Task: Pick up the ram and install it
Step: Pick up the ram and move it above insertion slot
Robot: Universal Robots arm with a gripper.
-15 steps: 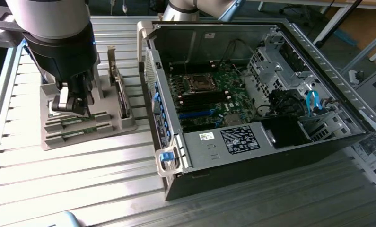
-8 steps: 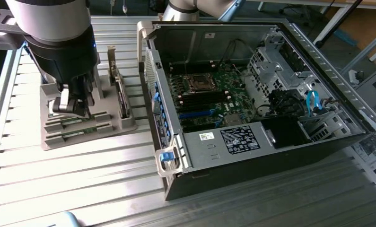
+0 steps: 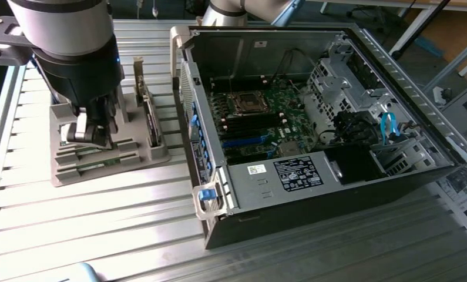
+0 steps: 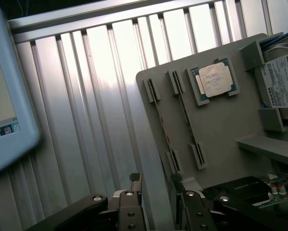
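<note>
Ram [image 4: 162,126]: stands on its edge in the outer of 2 long slots on the gray holder [image 4: 221,134], seen as a thin dark strip.
Long axis: runs along the slot, parallel to the second slot beside it. 1 end points toward the side that holds the CPU chip [image 4: 215,79], the other toward the gripper's fingertips.
Gripper [image 4: 156,187]: fingers spread apart, pinching nothing. It hangs at the holder's edge, near the ram's nearer end, with 1 finger [image 4: 134,185] over the slatted table [image 4: 86,120] and the other over the holder. Whether a tip touches the holder cannot be told.
Other parts: the CPU chip lies flat in a square pocket, with the hard drive [image 4: 281,82] just beside it.
Hidden: in the exterior view the arm and gripper [image 3: 92,136] cover much of the holder. Edge-on, the ram's faces and chips cannot be made out.
Cut off: the hard drive and a pale-framed screen [image 4: 9,96] both run past the wrist picture's edge.
Computer case [image 3: 312,217]: lies open on the table at the exterior view's right of the holder, with its motherboard [image 3: 256,117] exposed.
</note>
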